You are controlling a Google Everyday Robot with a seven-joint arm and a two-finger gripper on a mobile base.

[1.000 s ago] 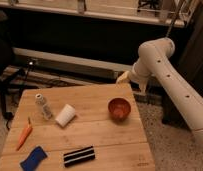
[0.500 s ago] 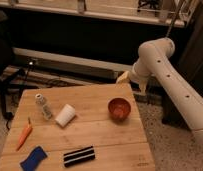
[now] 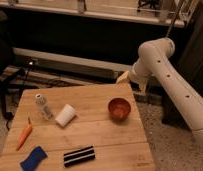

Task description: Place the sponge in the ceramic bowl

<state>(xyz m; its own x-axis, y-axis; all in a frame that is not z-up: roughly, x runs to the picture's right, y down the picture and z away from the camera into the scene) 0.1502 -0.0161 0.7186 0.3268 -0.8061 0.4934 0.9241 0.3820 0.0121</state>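
Note:
The bright-blue sponge [image 3: 33, 158] lies flat at the near left corner of the wooden table [image 3: 95, 132]. Toward the right side of the table stands the reddish-brown ceramic bowl [image 3: 119, 108], upright and with nothing inside. My white arm [image 3: 165, 80] reaches in from the right and bends back down. Its gripper [image 3: 123, 77] hangs just beyond the table's far right edge, behind the bowl and well away from the sponge. Nothing shows in the gripper.
A white cup [image 3: 65, 115] lies on its side mid-table. A small clear bottle [image 3: 43, 106] stands to its left. An orange carrot [image 3: 24, 135] lies by the left edge. A black block with white stripes [image 3: 78, 156] sits near the front edge, right of the sponge.

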